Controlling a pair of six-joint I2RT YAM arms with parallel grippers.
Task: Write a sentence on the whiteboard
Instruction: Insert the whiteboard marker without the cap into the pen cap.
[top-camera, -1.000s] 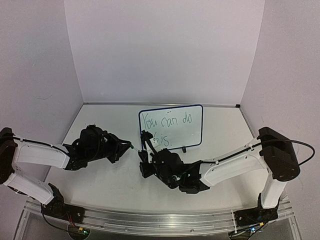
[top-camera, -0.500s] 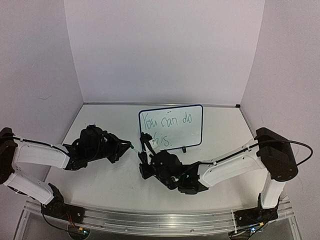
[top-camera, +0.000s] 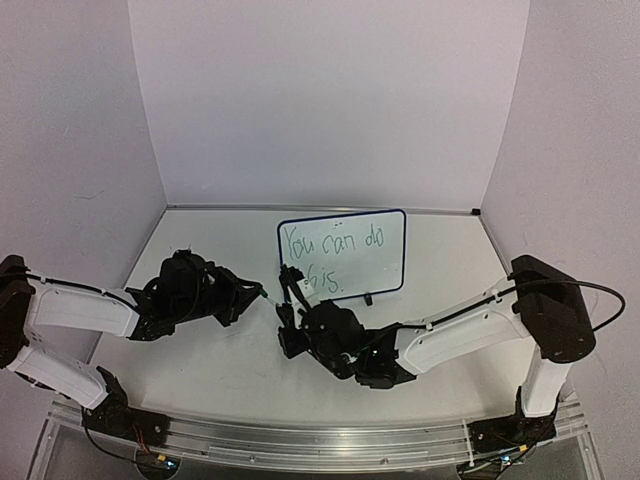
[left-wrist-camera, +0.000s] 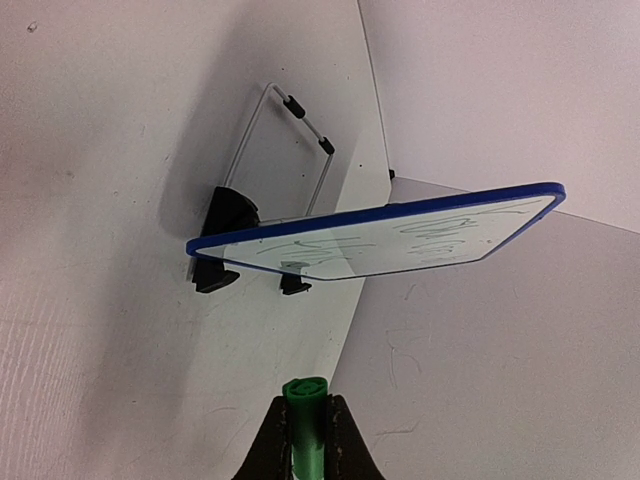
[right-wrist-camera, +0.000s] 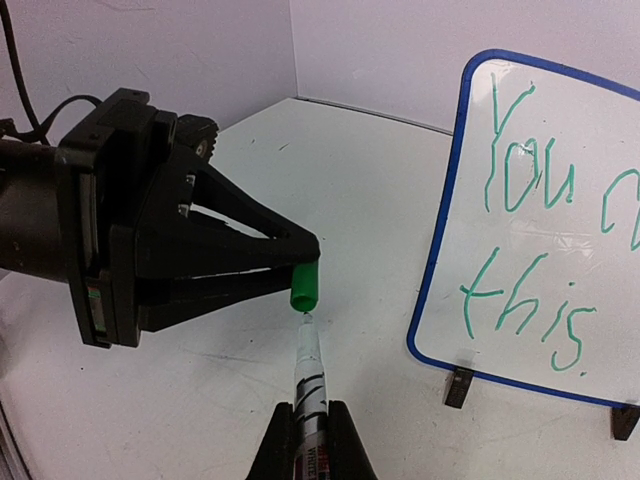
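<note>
Right tool (right-wrist-camera: 312, 412) clamped on marker (right-wrist-camera: 309, 365), left tool (left-wrist-camera: 306, 402) clamped on green cap (right-wrist-camera: 305, 288); whiteboard (right-wrist-camera: 450, 250) upright just beyond, to right

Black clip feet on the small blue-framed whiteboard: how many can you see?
2 black clip feet under the blue-framed whiteboard: one near its left corner, one further right, at the right wrist picture's edge.

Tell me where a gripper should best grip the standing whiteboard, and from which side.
Probably the top frame edge of the whiteboard, from above, one finger in front and one behind. The board is thin and stands on two clip feet with a wire stand behind, so the top is free, while the bottom sits low on the table.
</note>
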